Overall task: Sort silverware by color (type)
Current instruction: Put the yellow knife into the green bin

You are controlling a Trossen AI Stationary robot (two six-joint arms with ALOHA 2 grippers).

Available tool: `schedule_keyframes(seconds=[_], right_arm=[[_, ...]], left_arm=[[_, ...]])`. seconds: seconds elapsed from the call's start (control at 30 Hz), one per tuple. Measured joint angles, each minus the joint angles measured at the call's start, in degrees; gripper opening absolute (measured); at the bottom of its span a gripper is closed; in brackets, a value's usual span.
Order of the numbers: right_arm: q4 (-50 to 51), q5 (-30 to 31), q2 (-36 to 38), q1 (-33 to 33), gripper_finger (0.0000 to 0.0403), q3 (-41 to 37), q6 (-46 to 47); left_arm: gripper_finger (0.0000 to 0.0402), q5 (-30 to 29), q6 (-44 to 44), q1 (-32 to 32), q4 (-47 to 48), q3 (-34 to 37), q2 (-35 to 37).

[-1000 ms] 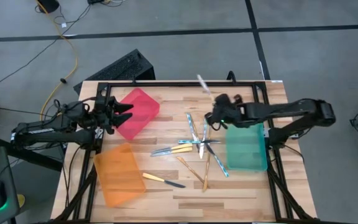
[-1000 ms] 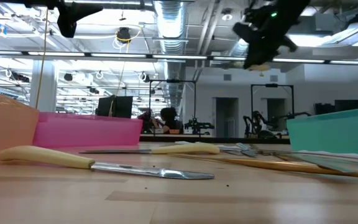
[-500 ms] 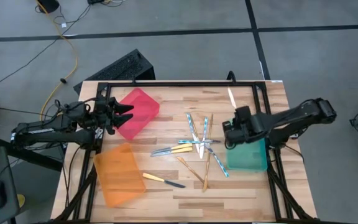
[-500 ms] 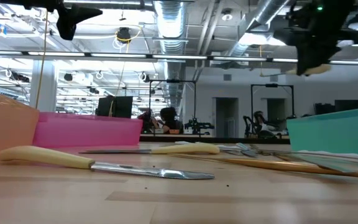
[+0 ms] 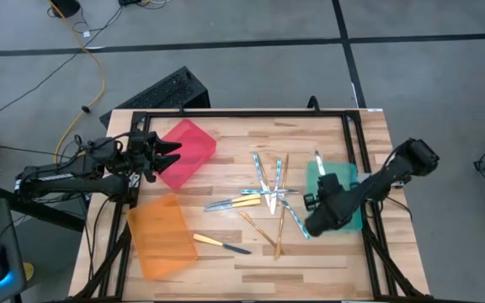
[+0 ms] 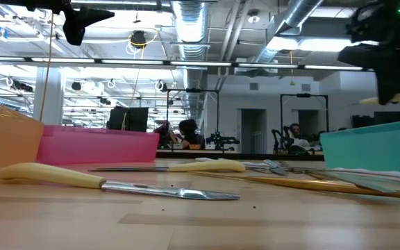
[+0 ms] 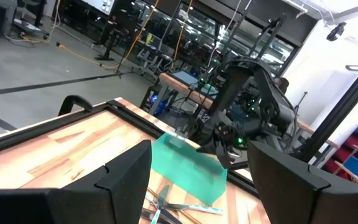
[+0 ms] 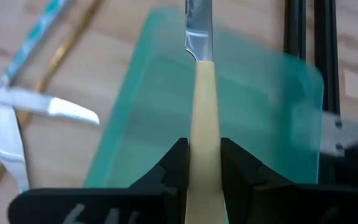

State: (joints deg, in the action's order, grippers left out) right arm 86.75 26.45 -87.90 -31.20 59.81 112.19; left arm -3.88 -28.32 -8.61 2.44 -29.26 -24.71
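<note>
Yellow-handled knife (image 8: pixel 202 93) sat clamped between right gripper (image 8: pixel 202 163) fingers, blade pointing ahead over green bin (image 8: pixel 272 118). Left gripper (image 7: pixel 201 168) held wide open, empty, above counter (image 5: pixel 226 172) near red bin (image 5: pixel 188 150).

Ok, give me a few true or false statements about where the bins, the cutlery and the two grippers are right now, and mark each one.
1. The right gripper is shut on a yellow-handled knife over the green bin. True.
2. The left gripper is carrying a fork. False: it is open and holds nothing, waiting beside the red bin.
3. The orange bin already has cutlery in it. False: nothing shows inside it; one yellow-handled knife on the table lies just beside it.
4. A cluster of gold pieces and silvery-blue pieces lies on the table between the red bin and the green bin. True.
</note>
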Motion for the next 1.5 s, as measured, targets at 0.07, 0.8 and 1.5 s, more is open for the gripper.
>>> schedule_keyframes(seconds=[0.07, 0.8, 1.5], right_arm=[[-0.03, -1.79, -1.1, -2.17, 0.0082, 0.0, 2.42], [-18.1, -5.6, 11.41, -10.07, 0.0082, -16.25, 10.92], [-31.73, -8.81, 10.97, -9.82, 0.0122, -24.92, 8.83]], left_arm=[[0.0247, 0.0, 0.0, 0.01, -0.01, 0.0, -0.02], [0.0247, 0.0, 0.02, 0.01, 0.61, 0.0, -0.02], [0.0247, -2.84, 0.03, 0.0, 0.7, 0.0, 0.0]])
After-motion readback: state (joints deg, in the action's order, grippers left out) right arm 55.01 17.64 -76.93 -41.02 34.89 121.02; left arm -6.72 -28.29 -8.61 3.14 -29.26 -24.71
